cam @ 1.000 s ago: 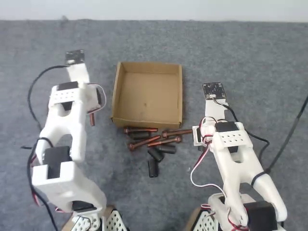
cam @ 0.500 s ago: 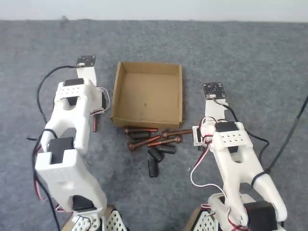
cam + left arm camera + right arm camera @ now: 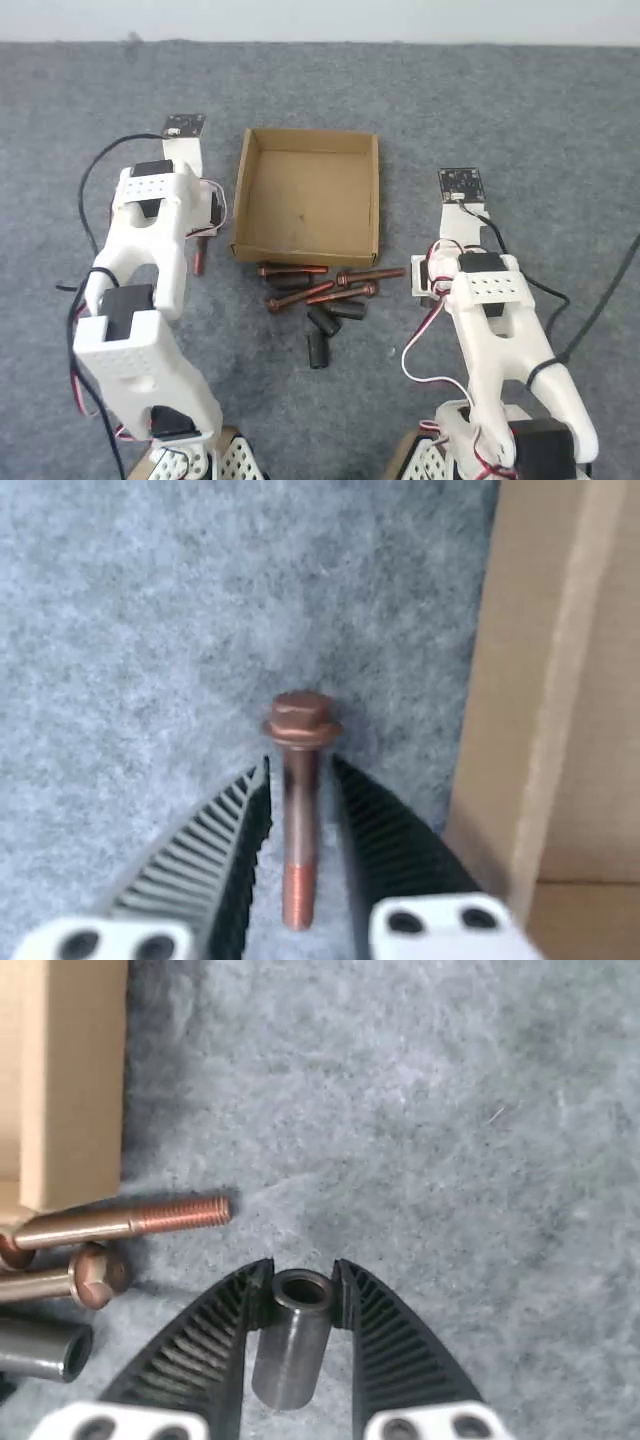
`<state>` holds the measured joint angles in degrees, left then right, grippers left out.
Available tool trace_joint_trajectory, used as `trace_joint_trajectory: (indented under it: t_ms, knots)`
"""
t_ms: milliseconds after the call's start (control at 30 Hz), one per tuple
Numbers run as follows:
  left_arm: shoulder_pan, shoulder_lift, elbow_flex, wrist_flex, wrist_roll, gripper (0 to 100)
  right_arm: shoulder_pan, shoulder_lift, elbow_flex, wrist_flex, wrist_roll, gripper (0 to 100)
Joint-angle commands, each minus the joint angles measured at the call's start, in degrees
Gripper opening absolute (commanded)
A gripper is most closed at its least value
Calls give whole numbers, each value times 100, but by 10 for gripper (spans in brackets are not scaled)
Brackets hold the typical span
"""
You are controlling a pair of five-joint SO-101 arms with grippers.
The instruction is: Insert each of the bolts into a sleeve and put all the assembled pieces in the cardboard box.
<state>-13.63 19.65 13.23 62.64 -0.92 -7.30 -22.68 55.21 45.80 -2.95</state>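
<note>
On the gray counter [image 3: 520, 120], the high view shows the cardboard box [image 3: 308, 254] sitting open between the two arms. The loose bolts [image 3: 300, 271] and loose sleeves [image 3: 320, 350] lie in a cluster just beside its near wall. The left arm [image 3: 150, 230] stands beside the box's left wall, and another bolt [image 3: 197, 258] projects from under it, well apart from the cluster. The right arm [image 3: 490, 300] stands to the right of the cluster. The left wrist view shows the left gripper [image 3: 298, 770] opening around that bolt [image 3: 300, 820]. Both ribbed fingers [image 3: 225, 840] flank the shank, the hex head extends beyond the fingertips, and a wall of the cardboard box [image 3: 520, 700] runs alongside. The right wrist view shows the right gripper [image 3: 301, 1270] grasping the held sleeve [image 3: 292, 1345] between its fingers, with the open bore at the fingertips. Near it on the counter lie two of the loose bolts [image 3: 125, 1222], one of the loose sleeves [image 3: 40, 1348], and a corner of the box [image 3: 70, 1080].
</note>
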Motion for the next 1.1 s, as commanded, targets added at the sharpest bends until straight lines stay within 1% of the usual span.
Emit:
trace_joint_trajectory:
  t_ms: [0,67,233,333,667,767,833,933,1067]
  knots:
    - [62,-79,-303,53,-35,148,66,-330,-44,-66,88,87]
    - [62,-70,-303,62,-35,144,66,-330,-44,-66,88,104]
    - [62,-62,-303,53,-35,137,92,-391,-44,-22,88,51]
    - [62,-62,-303,44,-35,137,84,-391,-62,224,88,52]
    - [62,-53,-312,35,-53,141,101,-400,-79,215,53,116]
    - [62,-53,-312,35,-53,141,136,-400,-158,171,-360,132]
    - [62,-53,-312,-18,-53,141,259,-400,-185,171,-457,141]
    - [62,-53,-312,-26,-53,141,303,-400,-176,145,-448,121]
    - [62,-53,-312,-26,-53,141,242,-391,-167,136,-448,44]
